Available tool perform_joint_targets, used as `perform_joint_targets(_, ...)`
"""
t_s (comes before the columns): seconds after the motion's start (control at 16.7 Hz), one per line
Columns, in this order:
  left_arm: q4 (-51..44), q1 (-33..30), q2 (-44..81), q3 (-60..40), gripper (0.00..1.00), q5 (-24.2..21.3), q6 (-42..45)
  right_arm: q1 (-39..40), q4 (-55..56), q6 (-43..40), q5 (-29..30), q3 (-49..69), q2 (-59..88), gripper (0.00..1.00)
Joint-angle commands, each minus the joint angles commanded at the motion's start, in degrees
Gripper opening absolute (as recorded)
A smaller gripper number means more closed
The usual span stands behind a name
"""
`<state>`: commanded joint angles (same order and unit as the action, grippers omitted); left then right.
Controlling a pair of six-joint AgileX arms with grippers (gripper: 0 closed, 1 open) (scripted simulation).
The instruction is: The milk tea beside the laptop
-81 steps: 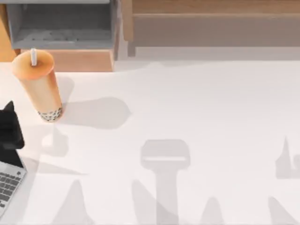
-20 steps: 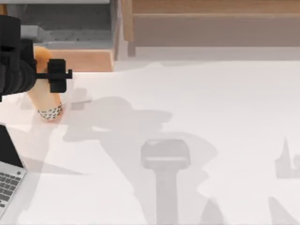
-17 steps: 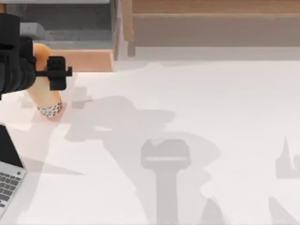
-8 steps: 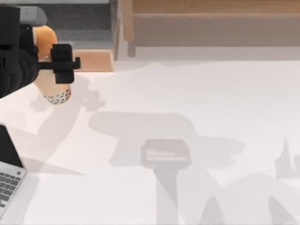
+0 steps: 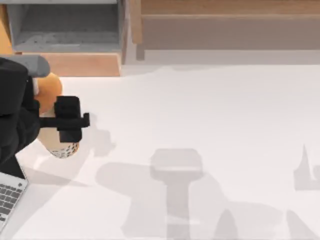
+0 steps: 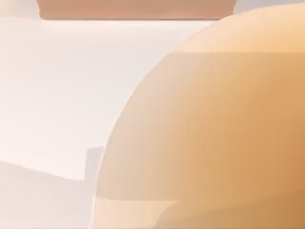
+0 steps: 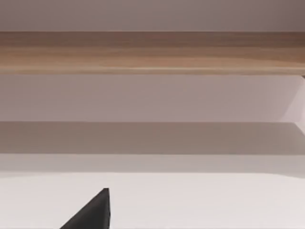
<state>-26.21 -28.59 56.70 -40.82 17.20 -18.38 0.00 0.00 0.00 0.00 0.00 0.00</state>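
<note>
from above, our left pincer point(image 5: 50, 121) is clamped on the milk tea point(image 5: 48, 92), upright, pearls probably just clear of the bench point(image 5: 210, 115); the laptop point(image 5: 9, 194) lies nearer us, leftward. left wrist: cup wall point(image 6: 214, 129) close up.

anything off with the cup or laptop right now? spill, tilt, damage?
Nothing stands out. The milk tea sits in the left gripper near the table's left edge, no spill visible. The laptop lies open at the lower left, apparently undamaged.

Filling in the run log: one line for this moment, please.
left gripper: shut on cup | cup: at table's left, above laptop corner | right arm: parked
</note>
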Motion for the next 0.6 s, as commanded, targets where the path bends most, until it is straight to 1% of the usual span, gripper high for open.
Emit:
perform_joint_targets(0.36,-9.68,-6.87,-10.24,6.29,0.00,4.97,-6.08,0.00,0.00,0.00,0.00,0.00,0.00,1.00)
perform_joint_targets(0.6,-13.14,-9.25,-13.57,8.34,0.00,6.82,-8.34,0.00,0.00,0.00,0.00,0.00,0.00,1.00)
